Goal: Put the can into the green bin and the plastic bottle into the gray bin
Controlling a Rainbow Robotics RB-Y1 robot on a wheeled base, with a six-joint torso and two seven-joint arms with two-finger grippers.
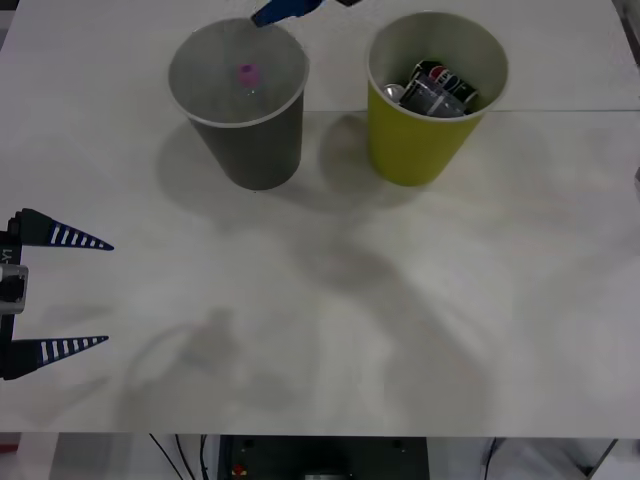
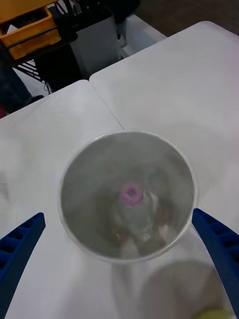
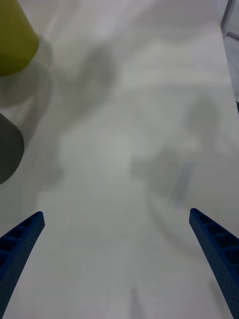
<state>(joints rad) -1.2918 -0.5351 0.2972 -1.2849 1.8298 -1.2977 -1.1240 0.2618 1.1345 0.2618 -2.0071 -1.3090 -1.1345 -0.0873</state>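
The right gripper (image 2: 119, 264) hangs directly above the gray bin (image 2: 74, 199), its blue fingers (image 2: 20, 244) spread wide and empty, one off each side of the rim. Inside the bin, upright near the bottom, stands the plastic bottle (image 2: 131, 195), pink cap up. In the front view the gray bin sits at 11 o'clock on the surface (image 1: 330, 330), the green bin (image 1: 420, 150) at 1 o'clock, the can (image 1: 440, 85) lying tilted inside it. The left gripper (image 1: 60, 292) waits at 9 o'clock, fingers apart and empty. The bottle looks light, thin-walled and slick, likely to dent; the cap or neck offers the firmest hold. Both items appear placed.
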